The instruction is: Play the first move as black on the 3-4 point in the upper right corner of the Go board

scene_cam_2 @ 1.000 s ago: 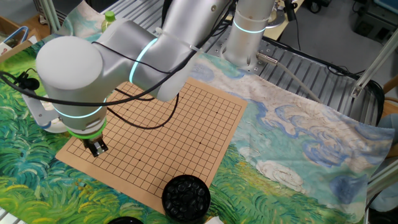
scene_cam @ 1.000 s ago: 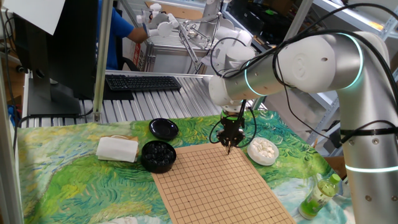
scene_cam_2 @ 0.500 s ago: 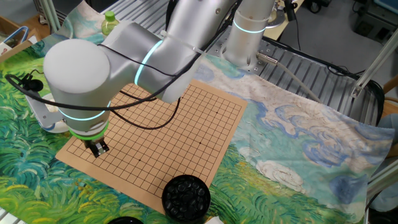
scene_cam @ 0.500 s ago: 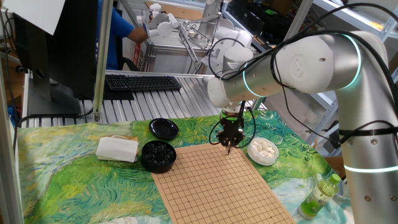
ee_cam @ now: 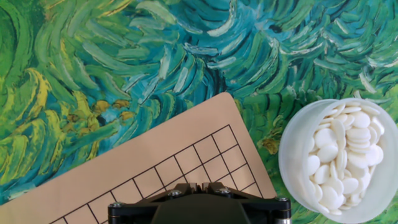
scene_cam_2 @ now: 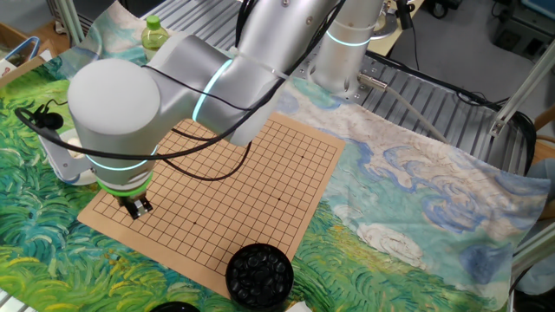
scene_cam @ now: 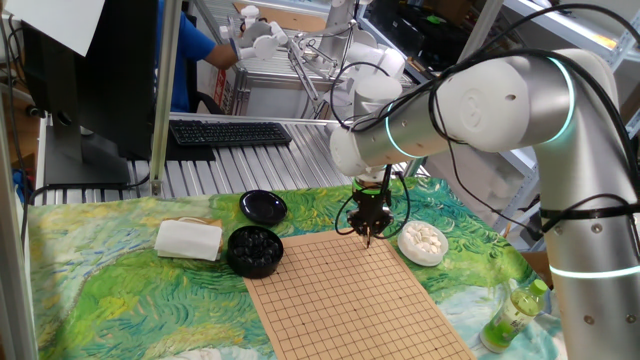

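Note:
The Go board [scene_cam: 350,300] lies on the painted cloth and shows no stone on its grid. My gripper [scene_cam: 367,238] hangs point-down just above the board's far right corner, next to the white-stone bowl [scene_cam: 422,241]. In the other fixed view the gripper [scene_cam_2: 137,208] is low over the same corner of the board [scene_cam_2: 243,182]. The fingers are pressed close together, and a small dark tip between them looks like the black stone, mostly hidden. The hand view shows the gripper [ee_cam: 199,185] over the corner grid lines of the board [ee_cam: 155,155]; the 3-4 point lies under the hand.
A black bowl of black stones [scene_cam: 254,248] stands at the board's far left corner, with its lid [scene_cam: 263,207] behind it and a folded white cloth [scene_cam: 188,239] to the left. A green bottle [scene_cam: 512,315] stands at the right. The white-stone bowl [ee_cam: 339,155] is close to the corner.
The gripper stays over the same corner, almost unmoved. The arm's elbow has shifted slightly.

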`<state>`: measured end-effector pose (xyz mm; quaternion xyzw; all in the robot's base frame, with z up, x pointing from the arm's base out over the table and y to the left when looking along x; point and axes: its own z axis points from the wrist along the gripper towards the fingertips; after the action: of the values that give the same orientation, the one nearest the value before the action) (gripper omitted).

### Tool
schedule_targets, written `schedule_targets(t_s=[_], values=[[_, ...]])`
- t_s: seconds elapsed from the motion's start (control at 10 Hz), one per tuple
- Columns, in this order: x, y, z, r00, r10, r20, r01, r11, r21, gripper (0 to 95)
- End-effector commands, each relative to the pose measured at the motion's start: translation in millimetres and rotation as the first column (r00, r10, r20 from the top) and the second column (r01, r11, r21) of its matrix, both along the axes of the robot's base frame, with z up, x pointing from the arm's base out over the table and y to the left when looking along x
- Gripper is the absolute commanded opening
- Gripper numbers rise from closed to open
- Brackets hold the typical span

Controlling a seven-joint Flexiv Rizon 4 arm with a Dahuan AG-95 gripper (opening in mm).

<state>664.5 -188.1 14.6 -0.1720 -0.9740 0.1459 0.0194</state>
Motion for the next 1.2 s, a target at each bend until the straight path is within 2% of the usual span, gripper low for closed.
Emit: schedule_targets(t_s=[0.1, 0.6, 0.7, 0.8, 0.9, 1.2], values=[[0.6, -0.1, 0.1, 1.000, 0.000, -0.001, 0.000, 1.000, -0.001, 0.0], [0.5, -0.2, -0.2, 1.000, -0.010, 0.008, 0.010, 1.000, -0.004, 0.0], [0.6, -0.2, -0.3, 1.000, -0.015, 0.011, 0.015, 1.000, -0.004, 19.0], [0.6, -0.2, -0.3, 1.000, -0.020, 0.013, 0.020, 1.000, -0.003, 19.0], [0.6, -0.1, -0.5, 1.000, -0.026, 0.017, 0.026, 1.000, -0.002, 38.0], [1.3, 0.5, -2.0, 0.999, -0.044, 0.024, 0.044, 0.999, 0.009, 38.0]])
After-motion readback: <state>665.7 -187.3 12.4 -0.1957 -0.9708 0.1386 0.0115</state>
